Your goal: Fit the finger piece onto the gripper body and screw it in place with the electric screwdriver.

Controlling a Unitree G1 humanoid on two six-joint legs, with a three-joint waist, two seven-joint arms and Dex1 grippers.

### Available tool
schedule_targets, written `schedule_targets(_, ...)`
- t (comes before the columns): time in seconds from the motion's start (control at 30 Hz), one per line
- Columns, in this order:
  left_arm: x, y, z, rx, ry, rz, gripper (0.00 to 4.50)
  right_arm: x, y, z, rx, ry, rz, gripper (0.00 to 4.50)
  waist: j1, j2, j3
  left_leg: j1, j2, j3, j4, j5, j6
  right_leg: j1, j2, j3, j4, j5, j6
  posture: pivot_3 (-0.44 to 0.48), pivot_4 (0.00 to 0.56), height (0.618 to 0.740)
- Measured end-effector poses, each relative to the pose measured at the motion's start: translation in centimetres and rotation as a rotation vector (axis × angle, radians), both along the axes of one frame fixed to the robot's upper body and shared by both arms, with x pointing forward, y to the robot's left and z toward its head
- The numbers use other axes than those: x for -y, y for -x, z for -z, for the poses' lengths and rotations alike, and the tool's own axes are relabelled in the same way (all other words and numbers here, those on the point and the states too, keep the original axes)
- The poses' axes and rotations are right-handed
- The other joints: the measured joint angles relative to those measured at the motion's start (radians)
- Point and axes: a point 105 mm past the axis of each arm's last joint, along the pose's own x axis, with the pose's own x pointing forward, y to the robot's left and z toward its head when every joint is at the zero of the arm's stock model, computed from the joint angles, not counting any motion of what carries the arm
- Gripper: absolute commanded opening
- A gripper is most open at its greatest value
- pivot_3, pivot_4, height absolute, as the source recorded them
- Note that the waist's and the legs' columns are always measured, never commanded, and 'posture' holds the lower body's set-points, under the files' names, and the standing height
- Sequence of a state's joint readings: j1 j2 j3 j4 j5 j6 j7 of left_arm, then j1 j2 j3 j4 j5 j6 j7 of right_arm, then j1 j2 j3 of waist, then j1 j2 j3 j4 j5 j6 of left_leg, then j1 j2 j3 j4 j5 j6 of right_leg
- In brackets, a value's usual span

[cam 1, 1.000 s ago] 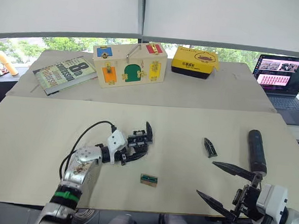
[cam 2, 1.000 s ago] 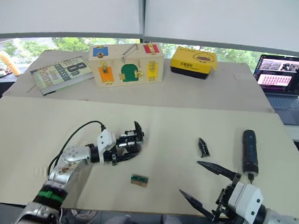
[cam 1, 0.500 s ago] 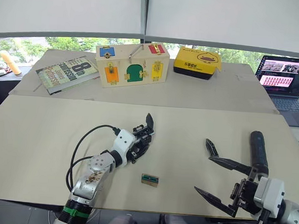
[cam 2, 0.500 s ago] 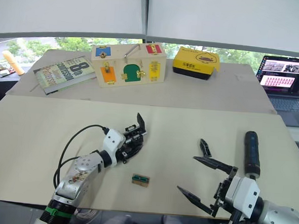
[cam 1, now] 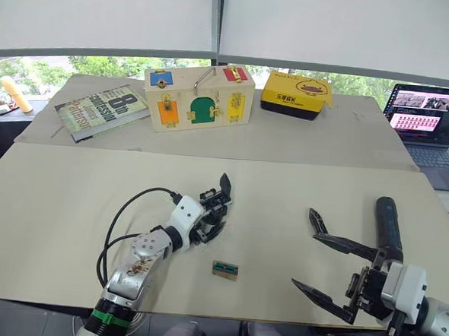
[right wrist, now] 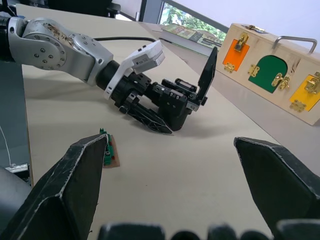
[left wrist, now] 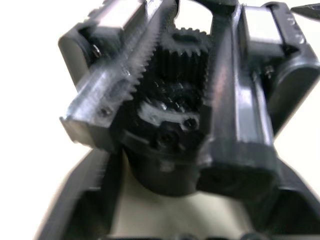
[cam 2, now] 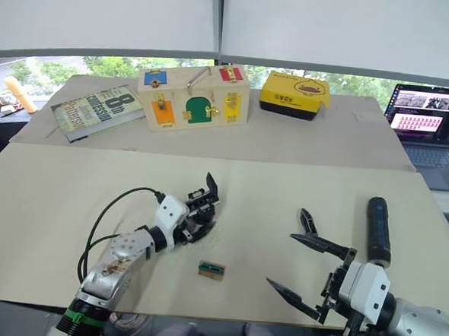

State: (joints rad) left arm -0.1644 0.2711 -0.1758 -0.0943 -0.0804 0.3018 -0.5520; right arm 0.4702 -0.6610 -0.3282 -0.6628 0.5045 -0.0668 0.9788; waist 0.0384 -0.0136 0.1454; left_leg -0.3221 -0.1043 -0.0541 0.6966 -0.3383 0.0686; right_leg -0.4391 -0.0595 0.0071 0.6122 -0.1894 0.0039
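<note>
The gripper body (cam 1: 214, 205) rests on the table left of centre, one black pointed finger sticking up from it. My left gripper (cam 1: 208, 225) is partly open around it, and opening; the left wrist view shows its gear and racks (left wrist: 175, 90) close up between my fingers. The finger piece (cam 1: 313, 219) lies loose on the table at the right. Further right lies the electric screwdriver (cam 1: 386, 225), pointing toward me. Near the front edge my right gripper (cam 1: 306, 260) stands open and empty, its upper fingertip just short of the finger piece.
A small green-and-tan block (cam 1: 223, 269) lies in front of the gripper body. On the back table stand a wooden latch box (cam 1: 197, 98), a yellow box (cam 1: 293, 94) and a book (cam 1: 101, 111). A laptop (cam 1: 427, 112) is at the far right. A black cable (cam 1: 127, 211) loops over my left arm.
The head view has shifted slightly. My left forearm has swung inward. The right gripper has edged toward the finger piece.
</note>
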Motion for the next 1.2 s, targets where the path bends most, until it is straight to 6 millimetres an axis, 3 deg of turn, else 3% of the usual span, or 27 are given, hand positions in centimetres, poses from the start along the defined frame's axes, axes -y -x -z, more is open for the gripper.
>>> schedule_targets(0.13, -1.2, 0.5, 0.1, -0.023, -0.039, 0.077, 4.49, 0.1, 0.2, 0.3, -0.002, -0.006, 0.001, 4.5, -0.006, 0.0, 0.0, 0.0, 0.001, 0.0, -0.001, 0.0, 0.0, 0.0, 0.0, 0.0, 0.0, 0.0, 0.0, 0.0, 0.15, 0.74)
schedule_targets(0.23, -3.5, 0.9, 0.0, -0.049, -0.086, 0.133, 4.49, 0.3, 0.3, 0.6, -0.011, -0.005, 0.003, 4.5, -0.013, 0.001, -0.001, 0.001, 0.0, 0.0, -0.001, 0.0, -0.001, 0.0, 0.0, 0.0, 0.001, 0.0, 0.0, 0.0, 0.15, 0.74)
schedule_targets(0.43, -6.5, -0.6, -0.4, -0.058, -0.139, 0.228, 4.49, 0.4, 0.3, 0.6, -0.003, -0.002, 0.005, 4.5, -0.012, 0.002, -0.001, 0.002, 0.0, 0.0, 0.0, 0.0, -0.001, 0.001, 0.0, -0.001, 0.001, 0.0, 0.0, 0.0, 0.15, 0.74)
schedule_targets(0.63, -5.8, -1.3, -0.8, -0.095, -0.12, 0.467, 4.49, 0.3, 0.3, 0.6, 0.001, -0.004, 0.003, 4.5, -0.013, 0.002, -0.001, 0.001, -0.001, 0.0, 0.0, 0.0, -0.001, 0.0, -0.001, -0.002, 0.0, 0.0, 0.0, 0.0, 0.15, 0.74)
schedule_targets(0.8, -3.6, -3.2, -1.7, -0.033, -0.103, 0.565, 4.49, 0.3, 0.4, 0.6, 0.002, -0.002, 0.005, 4.5, -0.011, 0.001, -0.001, -0.001, -0.001, 0.0, 0.001, 0.0, 0.0, 0.0, -0.001, -0.003, 0.0, 0.0, 0.0, 0.0, 0.15, 0.74)
schedule_targets(1.17, -1.9, -3.4, -0.4, -0.018, -0.117, 0.639, 4.49, 0.7, 0.3, 0.6, 0.005, 0.006, 0.035, 4.5, -0.021, 0.001, -0.001, -0.001, 0.0, 0.0, 0.003, 0.0, 0.001, 0.0, -0.001, -0.002, 0.0, 0.0, 0.0, 0.0, 0.15, 0.74)
schedule_targets(1.2, -1.9, -3.4, -0.4, -0.015, -0.119, 0.641, 3.95, 0.7, 0.3, 0.6, 0.004, 0.008, 0.038, 4.5, -0.02, 0.001, -0.001, -0.001, 0.0, 0.0, 0.003, 0.0, 0.001, 0.0, -0.001, -0.002, 0.0, 0.0, 0.0, 0.0, 0.15, 0.74)
